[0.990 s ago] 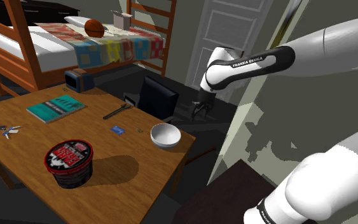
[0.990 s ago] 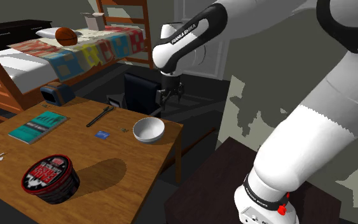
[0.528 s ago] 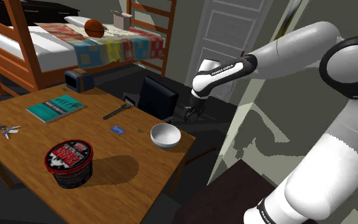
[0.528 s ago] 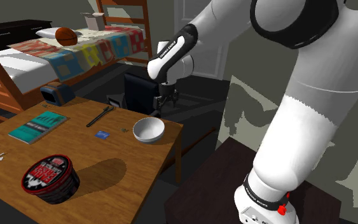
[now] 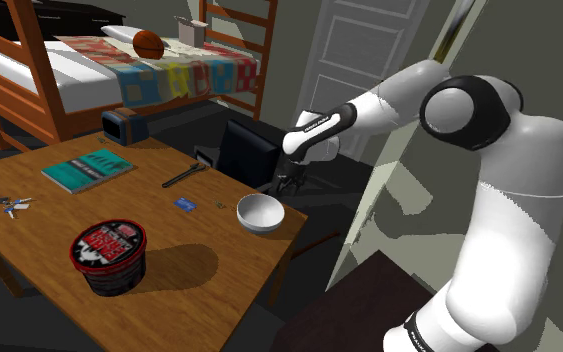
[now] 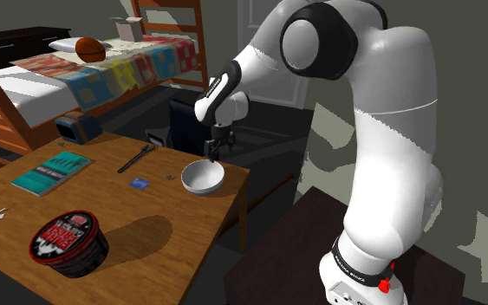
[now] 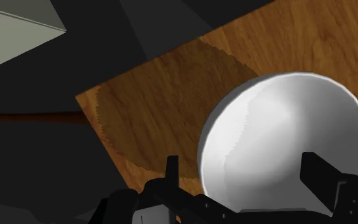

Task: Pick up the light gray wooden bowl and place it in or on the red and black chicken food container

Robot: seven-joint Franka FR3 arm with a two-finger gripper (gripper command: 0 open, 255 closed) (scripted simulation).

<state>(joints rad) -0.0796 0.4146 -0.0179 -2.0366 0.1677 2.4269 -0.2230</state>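
Bed [image 5: 169, 70]: parked at the back in the shoulder view, well apart from the action, so it can be ignored.
Arm [image 5: 514, 190]: reached out from the stand and bent down over the worktop's near corner.
Worktop [image 5: 49, 215]: wood grain. The bowl is sat close to the corner nearest the arm, so a sideways nudge could see it shoved off the edge.
Container [image 5: 109, 258]: red and black tub, upright, well apart from the bowl toward the other end. The top looks closed, so the bowl would probably have to be balanced on it and could be tipped off.
Bowl [image 5: 260, 213]: plain light grey, upright, empty, not lifted yet.
Jaws: spread apart just above the bowl's rim, one finger outside the wall and one over the inside. No contact can be made out. A thin curved wall could be squeezed out sideways if the descent is stopped too shallow.
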